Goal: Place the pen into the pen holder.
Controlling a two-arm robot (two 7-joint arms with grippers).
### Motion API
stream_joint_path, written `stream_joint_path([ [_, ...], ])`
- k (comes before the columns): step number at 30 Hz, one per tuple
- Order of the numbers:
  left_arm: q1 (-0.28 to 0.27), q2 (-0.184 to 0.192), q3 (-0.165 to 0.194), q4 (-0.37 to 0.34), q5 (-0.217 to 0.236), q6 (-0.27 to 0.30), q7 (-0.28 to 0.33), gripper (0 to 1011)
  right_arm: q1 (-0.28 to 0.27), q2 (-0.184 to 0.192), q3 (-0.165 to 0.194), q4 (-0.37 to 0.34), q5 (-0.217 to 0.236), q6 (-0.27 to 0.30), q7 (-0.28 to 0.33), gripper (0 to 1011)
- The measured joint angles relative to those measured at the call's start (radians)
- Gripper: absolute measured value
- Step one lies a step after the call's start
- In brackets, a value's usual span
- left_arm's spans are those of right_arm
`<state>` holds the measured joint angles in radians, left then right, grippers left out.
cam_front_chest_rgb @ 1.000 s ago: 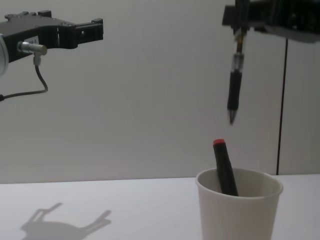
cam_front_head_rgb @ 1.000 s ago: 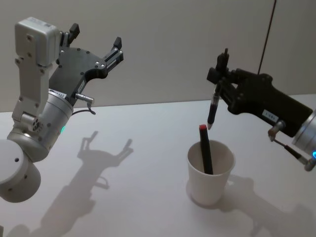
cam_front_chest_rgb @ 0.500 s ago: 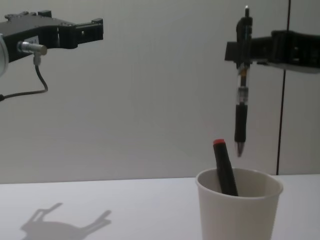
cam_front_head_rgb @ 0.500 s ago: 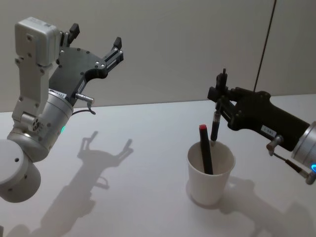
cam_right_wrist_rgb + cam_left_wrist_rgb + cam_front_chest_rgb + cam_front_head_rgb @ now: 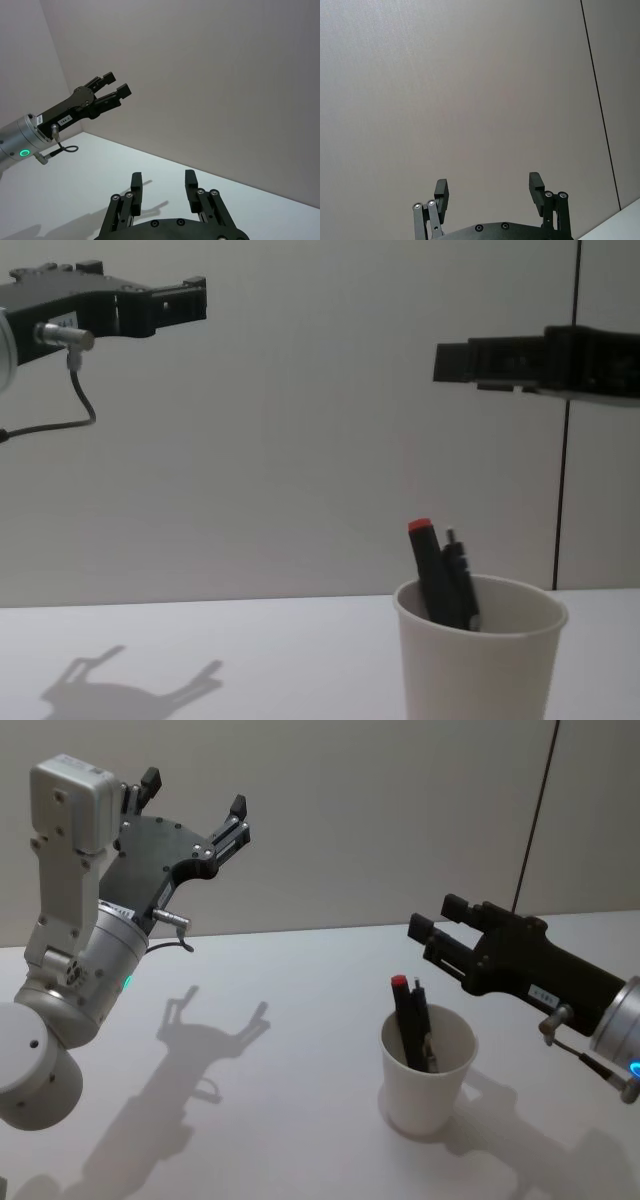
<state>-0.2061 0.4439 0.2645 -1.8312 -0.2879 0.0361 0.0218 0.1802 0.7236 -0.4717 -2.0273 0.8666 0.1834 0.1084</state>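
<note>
A plain white pen holder [image 5: 425, 1088] holds a black pen [image 5: 424, 1030] and a red-capped black marker [image 5: 406, 1016].

Dim, even light; soft tool shadows on the table [image 5: 300, 1120].

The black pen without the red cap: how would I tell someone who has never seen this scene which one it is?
Find the white table, then the white paper cup standing on it below the open right gripper. Two pens lean inside the cup, side by side. The black pen is the slimmer one with a thin dark tip; its neighbour, the red-capped pen, is thicker and stands slightly taller.
</note>
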Motion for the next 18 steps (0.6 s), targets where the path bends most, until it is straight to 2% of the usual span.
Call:
stream_joint_path([
  [3,0.0,0.0,0.0,0.0,0.0,0.0,0.0,1001,-0.001,0.001,0.0,0.0,0.0,0.001,-0.001,613],
  [6,0.0,0.0,0.0,0.0,0.0,0.0,0.0,1001,-0.002,0.001,-0.001,0.0,0.0,0.001,-0.001,671],
  [7,0.0,0.0,0.0,0.0,0.0,0.0,0.0,1001,-0.002,0.001,-0.001,0.0,0.0,0.002,-0.001,731],
  [11,0.0,0.0,0.0,0.0,0.0,0.0,0.0,1001,-0.002,0.001,-0.001,0.0,0.0,0.002,-0.001,806],
  [12,0.0,0.0,0.0,0.0,0.0,0.0,0.0,1001,-0.003,0.001,-0.001,0.0,0.0,0.002,-0.001,863],
  [16,0.0,0.0,0.0,0.0,0.0,0.0,0.0,1001,-0.001,0.0,0.001,-0.001,0.004,-0.001,-0.003,943],
  [17,0.0,0.0,0.0,0.0,0.0,0.0,0.0,1001,-0.001,-0.001,0.003,-0.001,0.006,-0.003,-0.004,1001],
  [18,0.0,0.0,0.0,0.0,0.0,0.0,0.0,1001,0.0,-0.002,0.005,-0.002,0.009,-0.006,-0.005,1001],
])
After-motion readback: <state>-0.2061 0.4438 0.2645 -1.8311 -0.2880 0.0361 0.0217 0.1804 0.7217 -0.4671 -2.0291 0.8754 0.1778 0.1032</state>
